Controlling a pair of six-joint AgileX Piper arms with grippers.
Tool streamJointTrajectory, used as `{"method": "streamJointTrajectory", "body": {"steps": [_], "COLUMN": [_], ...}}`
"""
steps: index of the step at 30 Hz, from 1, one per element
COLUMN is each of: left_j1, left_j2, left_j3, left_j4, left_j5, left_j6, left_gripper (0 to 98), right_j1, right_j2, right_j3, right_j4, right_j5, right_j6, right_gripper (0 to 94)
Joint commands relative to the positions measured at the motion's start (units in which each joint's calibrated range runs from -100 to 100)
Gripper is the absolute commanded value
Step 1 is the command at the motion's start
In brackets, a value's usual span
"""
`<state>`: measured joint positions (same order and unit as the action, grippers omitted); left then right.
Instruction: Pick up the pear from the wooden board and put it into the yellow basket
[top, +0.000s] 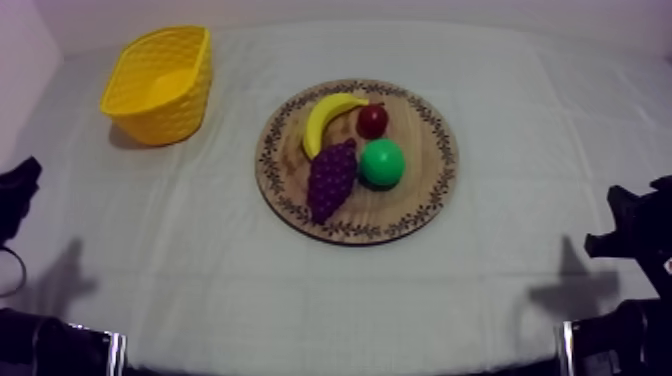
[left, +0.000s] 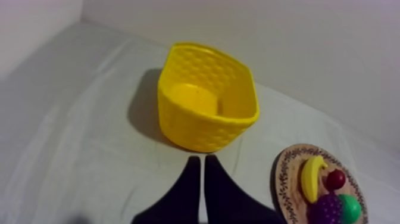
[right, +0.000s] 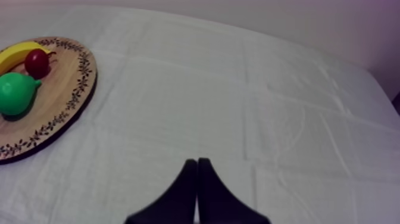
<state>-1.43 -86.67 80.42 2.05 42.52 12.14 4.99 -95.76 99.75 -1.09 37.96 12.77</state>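
Note:
A green pear (top: 382, 163) lies on the round wooden board (top: 420, 205) at mid-table, right of the purple grapes (top: 331, 178) and below the small red fruit (top: 373, 121). The pear (right: 16, 93) is also seen on the board (right: 65, 104) far from my right gripper (right: 197, 162), whose fingers lie together, shut on nothing. The yellow basket (top: 162, 82) stands empty at the far left. My left gripper (left: 199, 159) is shut just in front of the basket (left: 205, 98). The left arm (top: 17, 190) and right arm (top: 640, 232) are at the sides.
A banana (top: 330, 117) curves along the board's upper part, touching the grapes. In the left wrist view the board (left: 286, 173) carries the banana (left: 311, 177), red fruit (left: 336, 179), grapes (left: 326, 210) and pear (left: 350, 207). Bare cloth (top: 200, 260) lies between basket and board.

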Motion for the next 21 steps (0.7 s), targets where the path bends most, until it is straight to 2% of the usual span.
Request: {"method": "streamJointTrajectory", "body": {"steps": [1, 7, 13, 15, 21], "left_j1": [0.0, 1.5, 8.2, 11.5, 23.1], "left_j2": [10.1, 24.5, 35.9, 39.1, 49.6], "left_j3": [-15.2, -36.3, -47.6, -50.1, -59.4], "left_j4": [0.54, 1.96, 1.71, 0.74, -3.85], "left_j5": [4.6, 17.2, 20.1, 19.9, 21.9], "left_j6": [0.2, 2.7, 6.4, 8.0, 14.1], "left_gripper": [0.0, 0.0, 1.8, 2.1, 3.4], "right_j1": [0.0, 0.0, 0.0, 0.0, 0.0], "right_j2": [0.0, 0.0, 0.0, 0.0, 0.0], "right_j3": [0.0, 0.0, 0.0, 0.0, 0.0], "right_j4": [0.0, 0.0, 0.0, 0.0, 0.0], "right_j5": [0.1, 0.1, 0.1, 0.1, 0.1], "right_j6": [0.0, 0.0, 0.0, 0.0, 0.0], "right_gripper": [0.3, 0.3, 0.3, 0.3, 0.3]}}
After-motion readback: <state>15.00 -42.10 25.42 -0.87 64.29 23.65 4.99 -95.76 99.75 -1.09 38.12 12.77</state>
